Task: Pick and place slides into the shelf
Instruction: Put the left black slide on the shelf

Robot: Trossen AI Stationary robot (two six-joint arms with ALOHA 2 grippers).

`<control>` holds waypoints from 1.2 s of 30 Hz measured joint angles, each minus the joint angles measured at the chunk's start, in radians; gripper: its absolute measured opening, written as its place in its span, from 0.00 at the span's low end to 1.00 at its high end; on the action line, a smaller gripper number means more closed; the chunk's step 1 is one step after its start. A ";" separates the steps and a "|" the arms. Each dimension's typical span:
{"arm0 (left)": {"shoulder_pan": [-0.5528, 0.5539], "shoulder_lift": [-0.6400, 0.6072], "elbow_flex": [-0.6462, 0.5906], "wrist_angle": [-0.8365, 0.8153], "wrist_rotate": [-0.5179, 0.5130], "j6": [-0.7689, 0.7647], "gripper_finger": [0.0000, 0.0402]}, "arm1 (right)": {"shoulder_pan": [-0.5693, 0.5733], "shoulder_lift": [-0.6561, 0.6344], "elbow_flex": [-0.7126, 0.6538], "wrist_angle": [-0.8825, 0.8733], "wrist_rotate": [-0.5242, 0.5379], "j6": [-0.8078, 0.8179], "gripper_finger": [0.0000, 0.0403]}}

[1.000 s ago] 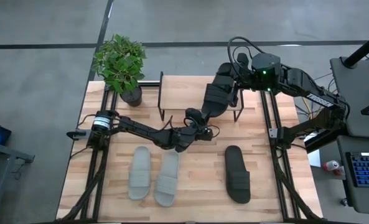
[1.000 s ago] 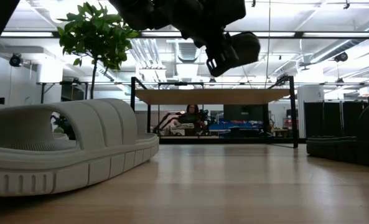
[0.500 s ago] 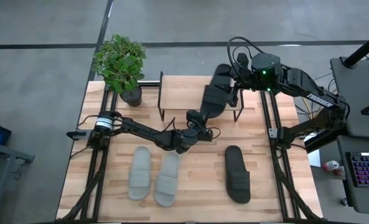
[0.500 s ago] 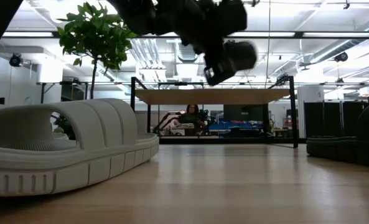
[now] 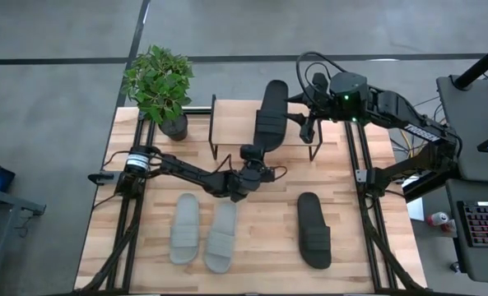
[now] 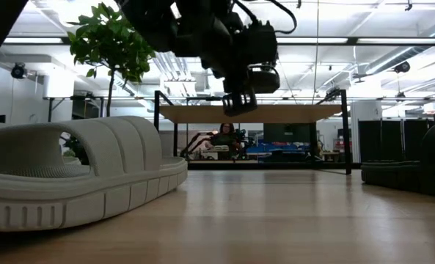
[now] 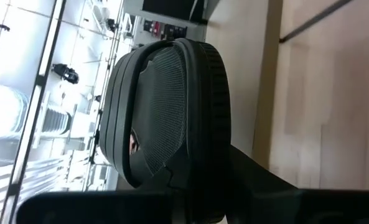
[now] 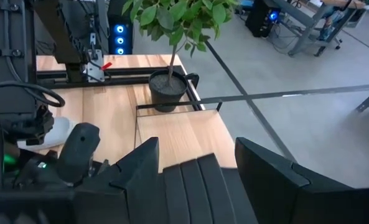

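While the left pincer (image 5: 297, 123) carries a black slide (image 5: 271, 115) over the shelf (image 5: 235, 123), the placing step is plainly in hand: the slide hangs above the light plank top, toward the shelf's right half, its length running front to back. From the right wrist view the two dark fingers (image 8: 274, 177) stand either side of the ribbed strap, spread moderately and not closed on it, so that pincer is not holding the slide. Whether the sole rests on the plank yet I cannot tell. The left pincer (image 5: 249, 156) sits mid-counter just in front of the shelf, fingers drawn nearly together and, as far as the overhead shows, gripping the slide; its wrist view looks straight at the black slide's textured sole (image 7: 165, 106). Three slides remain to go: the pale pair (image 5: 204, 233) side by side near the counter's (image 5: 260, 263) front edge, and the other black slide (image 5: 313, 230) front right. Next, I'd judge, the left arm needs to lower and square the slide on the plank, leaving room beside it for the others, then open and lift clear without dragging the strap.
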 joint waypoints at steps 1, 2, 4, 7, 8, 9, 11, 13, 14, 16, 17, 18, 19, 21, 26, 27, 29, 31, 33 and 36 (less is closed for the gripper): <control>0.000 0.000 -0.004 0.000 -0.008 0.000 0.07 | 0.000 0.000 -0.003 0.000 0.000 0.000 0.50; 0.000 0.000 -0.007 0.000 -0.013 0.000 0.07 | 0.000 0.000 -0.006 0.000 0.000 0.000 0.50; 0.000 0.000 -0.012 0.000 -0.024 0.000 0.07 | 0.000 0.000 -0.011 0.000 0.000 0.000 0.50; 0.000 0.000 -0.025 0.001 -0.033 0.000 0.07 | 0.000 0.000 -0.015 0.000 0.000 0.000 0.50; 0.000 0.000 -0.031 0.001 -0.034 0.000 0.07 | 0.000 0.000 -0.015 -0.001 0.000 0.000 0.50; 0.000 0.000 -0.035 0.000 -0.041 0.000 0.07 | 0.000 0.000 -0.015 0.000 0.000 0.000 0.50; 0.000 0.000 -0.044 0.000 -0.066 0.000 0.07 | 0.000 0.000 -0.015 0.000 0.000 0.000 0.50; 0.000 0.000 -0.051 0.001 -0.080 0.000 0.07 | 0.000 0.000 -0.015 0.000 0.000 0.000 0.50; 0.000 -0.001 -0.055 0.000 -0.080 0.000 0.07 | 0.000 0.000 -0.015 0.000 0.000 0.000 0.50; -0.002 -0.001 -0.057 0.000 -0.081 0.000 0.07 | 0.000 0.000 -0.015 0.000 0.000 0.000 0.50; -0.002 -0.001 -0.057 0.000 -0.085 0.000 0.07 | 0.000 0.000 -0.015 0.000 0.000 0.000 0.50; -0.002 -0.001 -0.057 0.000 -0.090 0.000 0.07 | 0.000 0.000 -0.015 0.000 0.000 0.000 0.50; -0.002 -0.001 -0.057 0.000 -0.096 0.000 0.07 | 0.000 0.000 -0.015 0.000 0.000 0.000 0.50; -0.003 -0.001 -0.057 0.000 -0.103 0.000 0.07 | 0.000 0.000 -0.015 -0.001 -0.001 0.003 0.50; -0.005 -0.002 -0.057 -0.015 -0.106 -0.003 0.07 | 0.000 0.000 -0.015 -0.005 -0.003 0.007 0.50; -0.005 -0.002 -0.058 -0.020 -0.107 -0.003 0.07 | 0.000 0.000 -0.015 -0.007 -0.003 0.007 0.50; -0.006 -0.002 -0.063 -0.044 -0.111 -0.018 0.07 | 0.000 0.000 -0.015 -0.009 -0.003 0.008 0.50; -0.006 -0.002 -0.063 -0.075 -0.127 -0.035 0.07 | 0.000 0.000 -0.015 -0.014 -0.003 0.012 0.50; -0.006 -0.002 -0.064 -0.098 -0.132 -0.053 0.07 | 0.000 0.000 -0.015 -0.015 -0.003 0.018 0.50; -0.007 -0.002 -0.065 -0.100 -0.136 -0.056 0.07 | 0.000 0.000 -0.015 -0.021 -0.003 0.018 0.50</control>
